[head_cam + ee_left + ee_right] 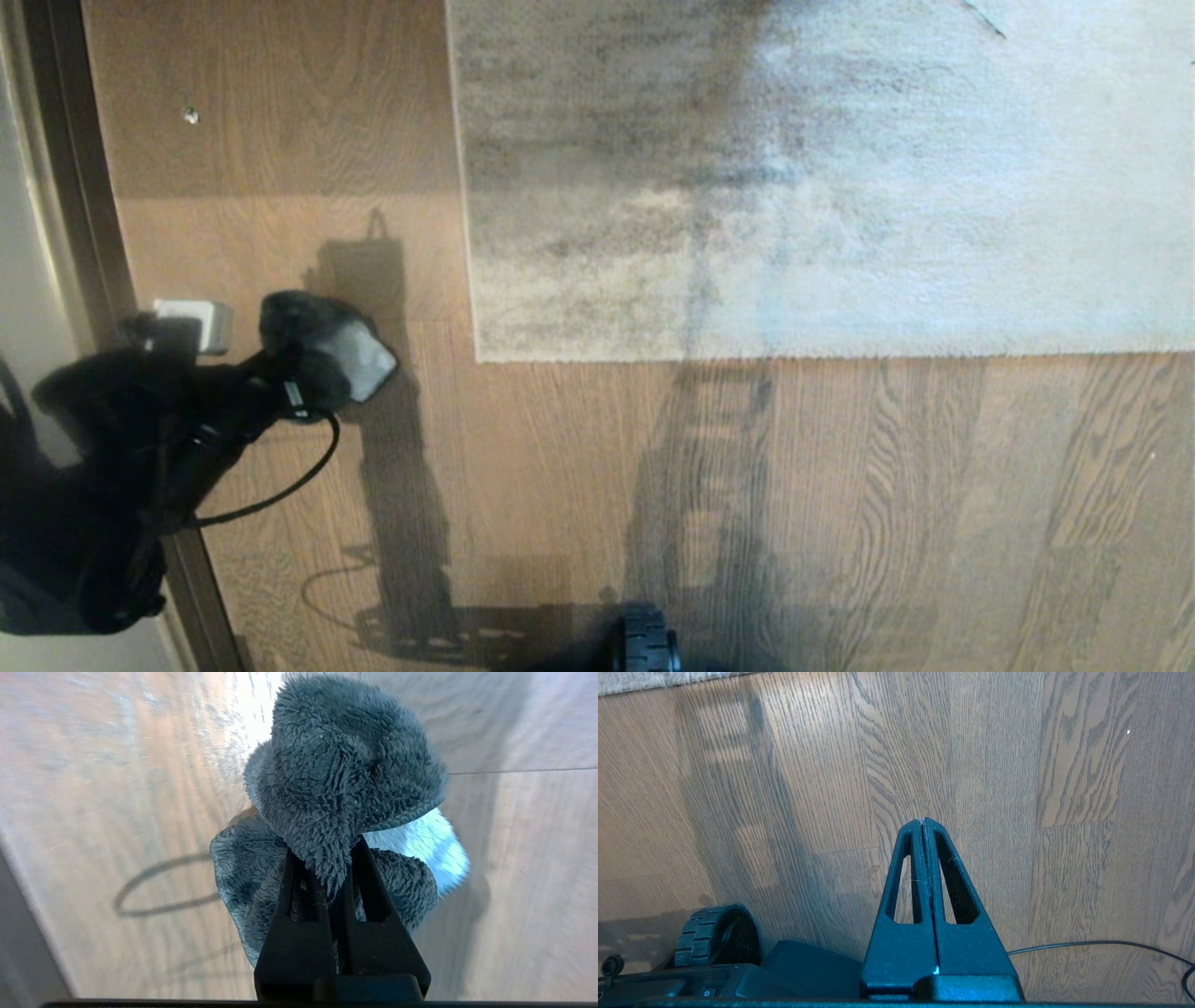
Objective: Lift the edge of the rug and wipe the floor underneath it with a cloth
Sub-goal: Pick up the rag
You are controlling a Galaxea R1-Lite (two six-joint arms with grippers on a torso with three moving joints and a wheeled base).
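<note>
The left tool (329, 868) and right tool (923, 826) are each formed of two black, tapering fingers (952, 896) pierced by long slots. A thin black cable (280, 495) is looped behind the left tool; a ribbed black wheel (714, 933) is seen beside the right tool.

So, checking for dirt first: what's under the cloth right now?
Bare floor lies below the cloth, which the left gripper pinches. The patch directly beneath the cloth is covered, so any dirt there cannot be seen.

No readable text, labels, brands, numbers or signs anywhere.
</note>
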